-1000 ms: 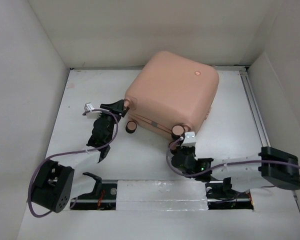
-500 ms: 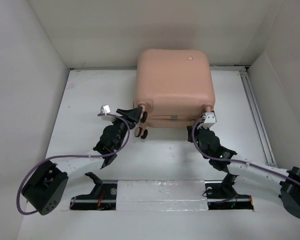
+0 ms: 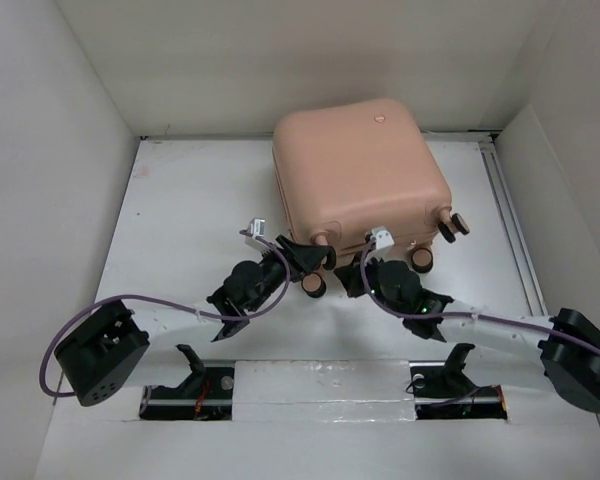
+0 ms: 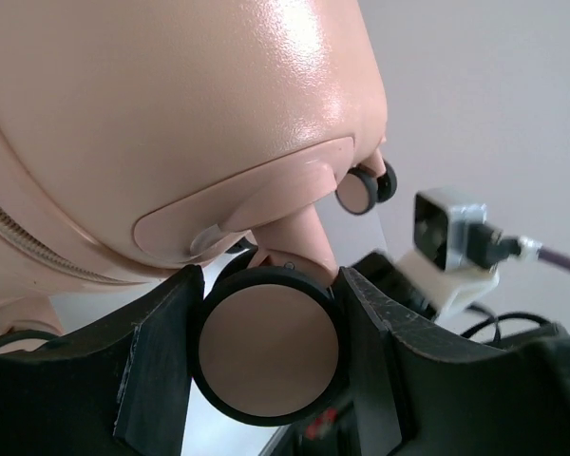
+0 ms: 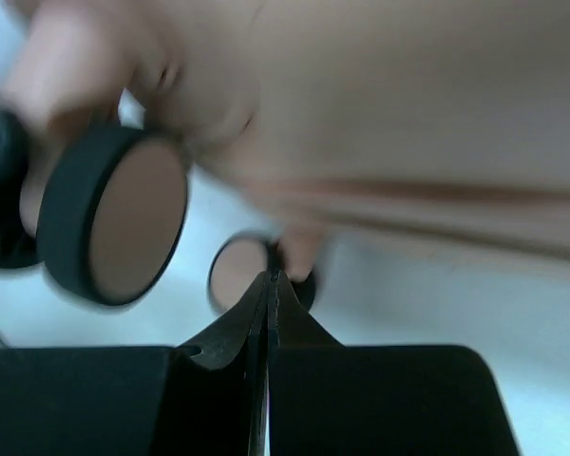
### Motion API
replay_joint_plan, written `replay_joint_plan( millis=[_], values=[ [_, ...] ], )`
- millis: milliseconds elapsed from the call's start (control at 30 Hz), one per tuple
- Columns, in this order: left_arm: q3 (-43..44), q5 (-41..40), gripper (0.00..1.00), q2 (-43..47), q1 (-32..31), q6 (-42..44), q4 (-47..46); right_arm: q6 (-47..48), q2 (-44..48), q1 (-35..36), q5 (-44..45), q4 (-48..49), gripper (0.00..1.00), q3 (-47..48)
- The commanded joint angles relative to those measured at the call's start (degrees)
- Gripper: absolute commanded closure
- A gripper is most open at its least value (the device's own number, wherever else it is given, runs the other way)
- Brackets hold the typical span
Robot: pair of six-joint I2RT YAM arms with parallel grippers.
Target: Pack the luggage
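Note:
The luggage (image 3: 355, 170) is a closed pale pink hard-shell suitcase lying at the back centre, its round button mark (image 3: 378, 117) on top and its wheels facing the near side. My left gripper (image 3: 315, 265) is at the near-left corner. In the left wrist view its jaws (image 4: 268, 285) are shut on a pink-and-black wheel (image 4: 266, 361), with the shell (image 4: 171, 114) just above. My right gripper (image 3: 344, 279) sits right beside it, under the near edge. In the right wrist view it (image 5: 269, 281) is shut and empty, with blurred wheels (image 5: 123, 218) ahead.
Two more wheels (image 3: 421, 260) stick out at the suitcase's near-right corner. White walls close in the table on the left, back and right. A metal rail (image 3: 510, 230) runs along the right side. The arm bases and purple cables lie along the near edge.
The suitcase has turned, its wheel side swinging right. Both grippers have moved toward the middle of its near edge. The left gripper now holds a wheel.

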State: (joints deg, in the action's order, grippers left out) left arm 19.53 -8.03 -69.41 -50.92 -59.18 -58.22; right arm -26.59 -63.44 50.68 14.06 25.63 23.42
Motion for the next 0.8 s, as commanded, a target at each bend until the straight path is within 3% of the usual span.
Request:
replay_joint_plan(
  millis=[0, 67, 267, 333, 433, 600, 767],
  values=[
    [3.1, 3.4, 1.00, 0.6, -1.2, 0.2, -4.0, -0.7, 2.3, 3.7, 4.6, -3.7, 1.00, 2.4],
    [3.1, 2.2, 1.00, 2.7, -1.2, 1.4, -1.0, -0.7, 8.1, 3.7, 10.9, -8.6, 1.00, 2.4],
    [2.5, 1.1, 1.00, 5.2, 0.4, 3.1, 2.6, -3.1, 20.4, -5.6, 12.5, -17.3, 0.97, -2.8],
    [1.7, 1.1, 1.00, 5.9, 1.3, 3.1, 2.6, -4.6, 21.8, -8.8, 12.5, -19.4, 0.82, -4.3],
    [1.7, -0.3, 1.00, 7.5, 1.3, 3.8, 5.0, -5.1, 21.8, -15.3, 7.9, -19.4, 0.70, -5.5],
    [1.7, -2.6, 1.00, 11.8, 4.4, 5.6, 9.5, -4.4, 22.3, -22.2, 4.0, -18.8, 0.65, -6.0],
    [-0.2, 0.0, 1.00, 14.6, 9.2, 5.7, 11.4, -3.2, 21.3, -25.4, 0.4, -17.6, 0.62, -6.0]
  ],
)
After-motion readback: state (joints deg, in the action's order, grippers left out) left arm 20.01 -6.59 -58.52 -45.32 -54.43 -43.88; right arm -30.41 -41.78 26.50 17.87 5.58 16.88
